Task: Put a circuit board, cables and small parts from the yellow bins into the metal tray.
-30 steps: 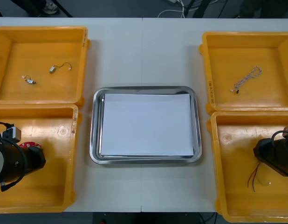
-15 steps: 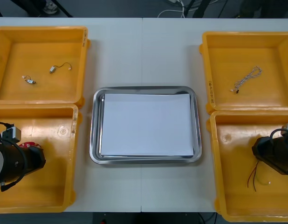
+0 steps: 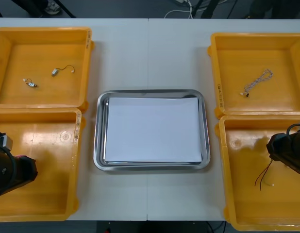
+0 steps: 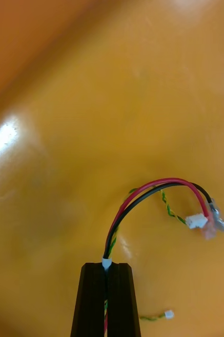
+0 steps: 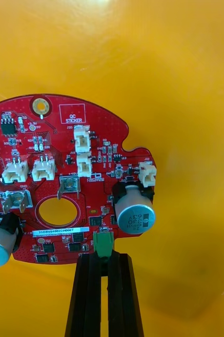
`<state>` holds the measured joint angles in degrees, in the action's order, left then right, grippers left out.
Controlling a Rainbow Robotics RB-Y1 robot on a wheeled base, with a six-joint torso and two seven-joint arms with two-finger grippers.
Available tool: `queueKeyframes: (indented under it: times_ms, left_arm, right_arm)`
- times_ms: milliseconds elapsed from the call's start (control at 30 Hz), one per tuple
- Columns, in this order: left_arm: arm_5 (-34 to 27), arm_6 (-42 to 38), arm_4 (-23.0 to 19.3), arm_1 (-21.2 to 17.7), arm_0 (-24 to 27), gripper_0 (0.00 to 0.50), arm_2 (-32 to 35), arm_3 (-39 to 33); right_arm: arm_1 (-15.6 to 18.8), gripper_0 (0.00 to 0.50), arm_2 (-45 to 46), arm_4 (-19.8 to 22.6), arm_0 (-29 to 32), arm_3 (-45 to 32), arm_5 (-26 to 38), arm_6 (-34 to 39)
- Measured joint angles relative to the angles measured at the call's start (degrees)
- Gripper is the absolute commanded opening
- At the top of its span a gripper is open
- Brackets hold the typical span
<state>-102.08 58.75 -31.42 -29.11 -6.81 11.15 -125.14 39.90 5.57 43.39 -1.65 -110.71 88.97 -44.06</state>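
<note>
Inside the near yellow bins, left gripper is pinching the stiff, fragile circuit board by its edge — right gripper is clamping the limp red-and-black cable by its middle.

- Bright, even light from above falls on the table; shadows are soft.
- Pale glare patches sit on the near left yellow bin and the near right yellow bin.
- The circuit board casts a faint shadow; a glint lies beside the red and black cable.
</note>
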Motion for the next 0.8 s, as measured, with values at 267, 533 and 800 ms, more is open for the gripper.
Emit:
queueKeyframes:
  times_ms: [267, 533, 800]
  left_arm:
    - [-7.3, 0.0, -0.8, 0.0, 4.2, 0.0, 2.7, -3.6]
    - [-7.4, 0.0, -1.2, 0.0, 8.9, 0.0, 3.6, -7.3]
    - [-7.5, 0.0, -2.9, 0.0, 12.8, 0.0, 3.5, -7.8]
  right_arm:
    - [5.1, 0.0, 2.9, 7.6, -1.6, -0.2, 4.4, -4.8]
    - [7.9, 0.0, 7.0, 13.6, -4.8, -0.5, 12.2, -5.2]
    - [11.2, 0.0, 10.4, 18.0, -6.0, -1.3, 14.5, -6.0]
